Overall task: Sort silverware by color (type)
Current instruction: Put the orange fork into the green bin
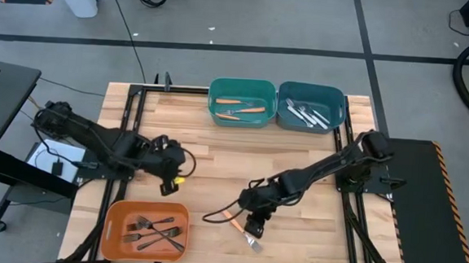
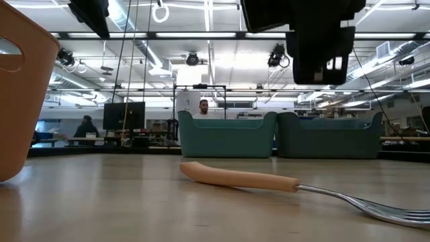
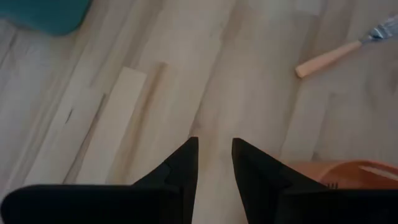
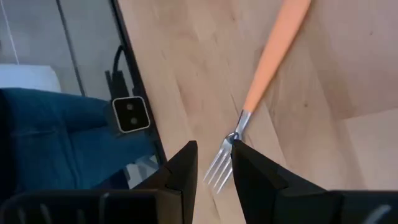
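Observation:
One orange-handled fork point(image 2: 242, 177) lies flat on the wooden table near its front edge, its metal tines point(image 4: 219, 167) toward that edge. My right gripper point(image 4: 213, 146) hangs open above the fork's neck, pointing down at a slant, clear of it in the low view. My left gripper point(image 3: 214, 143) is open over bare wood beside the orange bin point(image 1: 113, 222), with nothing between its fingers. The teal bin point(image 1: 241, 114) holds orange-handled forks. Silver forks lie in the blue bin point(image 1: 310, 120), and dark forks in the orange bin.
The teal and blue bins stand side by side at the table's far edge. The orange bin is at the front left. Black frame rails point(image 1: 128, 133) run along the table's left and right sides. People sit at desks in the room beyond point(image 2: 203, 107).

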`<state>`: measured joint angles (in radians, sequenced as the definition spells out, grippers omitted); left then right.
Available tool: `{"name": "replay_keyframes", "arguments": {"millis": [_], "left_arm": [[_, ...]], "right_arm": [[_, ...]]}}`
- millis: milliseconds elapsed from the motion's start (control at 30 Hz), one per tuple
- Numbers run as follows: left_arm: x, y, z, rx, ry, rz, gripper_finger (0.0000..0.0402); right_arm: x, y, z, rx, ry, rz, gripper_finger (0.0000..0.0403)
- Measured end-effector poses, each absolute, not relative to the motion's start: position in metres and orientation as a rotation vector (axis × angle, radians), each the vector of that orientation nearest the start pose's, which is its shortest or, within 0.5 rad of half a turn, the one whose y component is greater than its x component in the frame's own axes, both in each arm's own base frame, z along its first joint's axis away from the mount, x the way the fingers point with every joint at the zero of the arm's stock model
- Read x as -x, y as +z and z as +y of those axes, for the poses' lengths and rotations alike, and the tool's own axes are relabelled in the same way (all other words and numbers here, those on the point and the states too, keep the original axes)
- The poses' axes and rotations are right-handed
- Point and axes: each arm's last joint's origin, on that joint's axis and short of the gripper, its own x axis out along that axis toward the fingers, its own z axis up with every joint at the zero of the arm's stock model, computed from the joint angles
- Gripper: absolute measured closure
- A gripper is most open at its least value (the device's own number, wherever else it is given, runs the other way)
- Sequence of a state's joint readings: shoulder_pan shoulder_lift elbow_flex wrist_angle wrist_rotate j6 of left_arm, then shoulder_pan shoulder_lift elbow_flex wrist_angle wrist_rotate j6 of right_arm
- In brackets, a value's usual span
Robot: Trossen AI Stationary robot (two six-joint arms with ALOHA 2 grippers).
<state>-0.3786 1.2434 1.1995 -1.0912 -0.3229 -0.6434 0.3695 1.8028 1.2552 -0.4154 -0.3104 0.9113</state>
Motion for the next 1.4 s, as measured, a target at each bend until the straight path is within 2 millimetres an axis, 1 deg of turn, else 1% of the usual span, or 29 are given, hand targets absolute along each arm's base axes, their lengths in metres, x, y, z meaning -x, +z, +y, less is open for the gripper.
{"name": "replay_keyframes", "arguments": {"millis": [133, 267, 367, 467, 600, 667, 833, 933, 1067, 1267, 1400], "left_arm": [[-0.213, 0.316, -0.066, 0.212, 0.323, 1.018, 0.0294], [-0.214, 0.316, -0.062, 0.218, 0.338, 1.022, 0.0294], [-0.212, 0.315, -0.062, 0.188, 0.332, 1.046, 0.0294], [-0.207, 0.313, -0.061, 0.125, 0.317, 1.102, 0.0294], [-0.204, 0.312, -0.059, 0.051, 0.292, 1.145, 0.0294], [-0.204, 0.312, -0.059, 0.023, 0.271, 1.146, 0.0294], [-0.204, 0.312, -0.059, 0.007, 0.261, 1.148, 0.0294], [-0.204, 0.312, -0.059, 0.001, 0.256, 1.150, 0.0294], [-0.204, 0.312, -0.060, 0.002, 0.256, 1.147, 0.0294], [-0.206, 0.313, -0.060, 0.008, 0.250, 1.128, 0.0294], [-0.207, 0.313, -0.060, 0.011, 0.249, 1.123, 0.0294]], "right_arm": [[-0.349, 0.196, 0.147, -0.786, 0.143, 1.226, 0.0298], [-0.349, 0.198, 0.151, -0.792, 0.180, 1.215, 0.0298], [-0.348, 0.198, 0.155, -0.805, 0.098, 1.185, 0.0298], [-0.347, 0.198, 0.160, -0.815, -0.023, 1.115, 0.0298], [-0.348, 0.190, 0.164, -0.853, -0.184, 1.047, 0.0298], [-0.352, 0.186, 0.169, -0.884, -0.185, 1.021, 0.0298], [-0.357, 0.164, 0.190, -0.918, -0.144, 1.010, 0.0298], [-0.361, 0.160, 0.199, -0.923, -0.142, 1.024, 0.0298], [-0.363, 0.152, 0.204, -0.874, -0.200, 1.092, 0.0298], [-0.363, 0.140, 0.206, -0.808, -0.280, 1.185, 0.0298], [-0.363, 0.140, 0.205, -0.795, -0.303, 1.193, 0.0298]]}}
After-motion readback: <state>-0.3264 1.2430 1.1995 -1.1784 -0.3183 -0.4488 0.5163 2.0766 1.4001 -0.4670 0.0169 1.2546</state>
